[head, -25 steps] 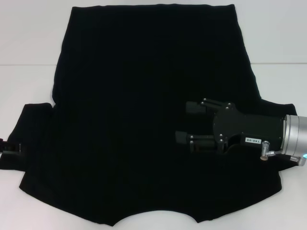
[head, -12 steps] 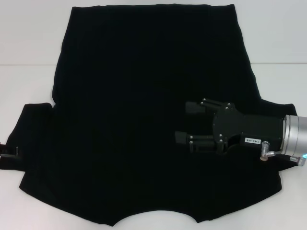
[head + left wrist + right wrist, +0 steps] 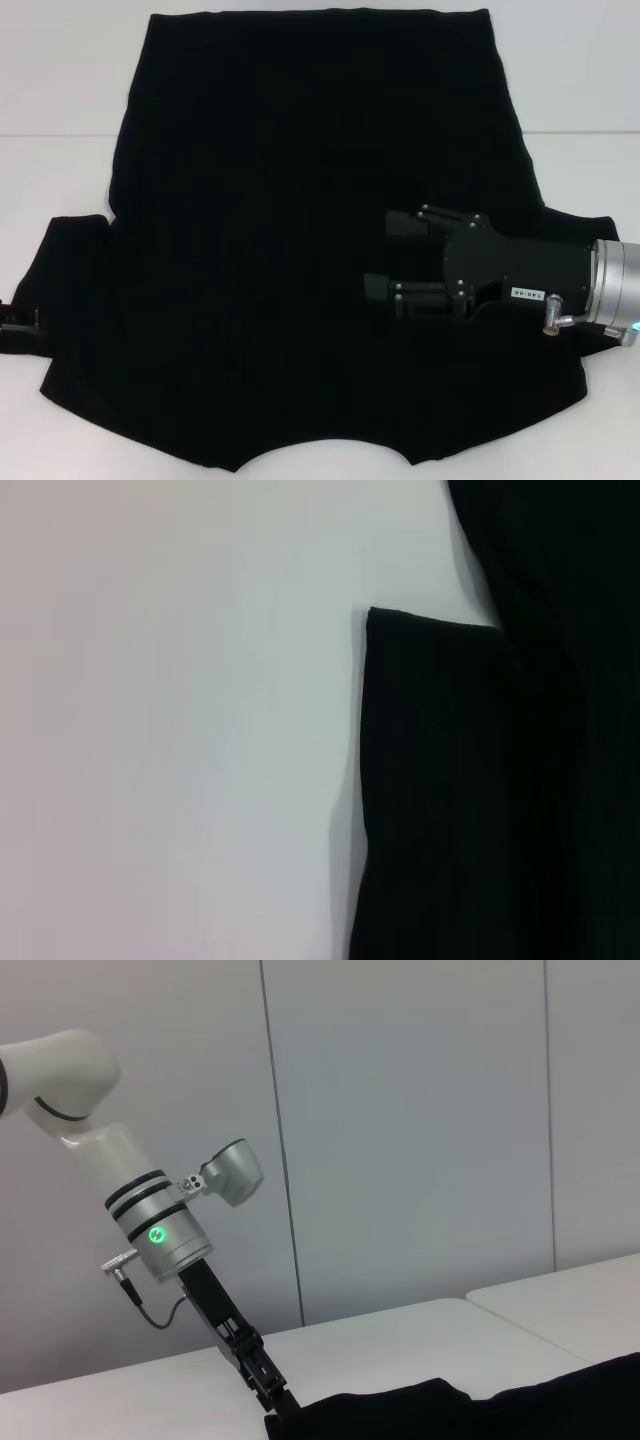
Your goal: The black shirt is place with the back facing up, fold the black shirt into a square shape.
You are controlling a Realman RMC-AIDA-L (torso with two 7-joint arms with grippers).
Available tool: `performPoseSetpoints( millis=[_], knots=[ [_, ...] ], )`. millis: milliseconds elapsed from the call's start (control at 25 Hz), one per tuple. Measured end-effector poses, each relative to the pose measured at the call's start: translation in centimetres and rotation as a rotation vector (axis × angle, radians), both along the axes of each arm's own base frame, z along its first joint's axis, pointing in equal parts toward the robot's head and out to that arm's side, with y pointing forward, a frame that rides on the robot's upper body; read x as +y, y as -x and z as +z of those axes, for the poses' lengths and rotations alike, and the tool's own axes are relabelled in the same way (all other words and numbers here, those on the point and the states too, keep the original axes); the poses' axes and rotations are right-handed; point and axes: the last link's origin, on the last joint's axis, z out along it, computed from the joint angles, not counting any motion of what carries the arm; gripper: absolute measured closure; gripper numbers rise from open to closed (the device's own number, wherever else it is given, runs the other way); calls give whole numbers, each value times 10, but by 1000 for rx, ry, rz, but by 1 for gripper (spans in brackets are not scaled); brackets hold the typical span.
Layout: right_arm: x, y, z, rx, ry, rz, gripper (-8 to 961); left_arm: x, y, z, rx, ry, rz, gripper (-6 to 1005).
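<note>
While the black shirt (image 3: 300, 250) lies flat | right gripper (image 3: 385, 255) above it (agape, empty) | left gripper (image 3: 18, 322) at sleeve edge.

White table (image 3: 60, 90) — seam across; pale panelled wall (image 3: 420, 1110) behind.

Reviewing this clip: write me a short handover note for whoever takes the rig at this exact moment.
Right gripper: open, over the right side of the black shirt, holding nothing.
Left gripper: at the tip of the shirt's left sleeve, right at the cloth edge; it is open and has not closed on the cloth.
Shirt: spread flat on the white table, both sleeves out, neckline nearest the robot.
Done: no fold is visible.
Left: fold in the sleeves and sides, then fold the body into a square.
</note>
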Motion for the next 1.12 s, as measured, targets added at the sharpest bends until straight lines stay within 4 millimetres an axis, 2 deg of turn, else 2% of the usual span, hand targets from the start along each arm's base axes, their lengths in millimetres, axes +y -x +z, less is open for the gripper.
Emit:
performPoseSetpoints(
  millis=[1120],
  knots=[
    [0, 0, 1, -1, -1, 0, 37, 0, -2, -4, 5, 30, -8, 123]
  ],
)
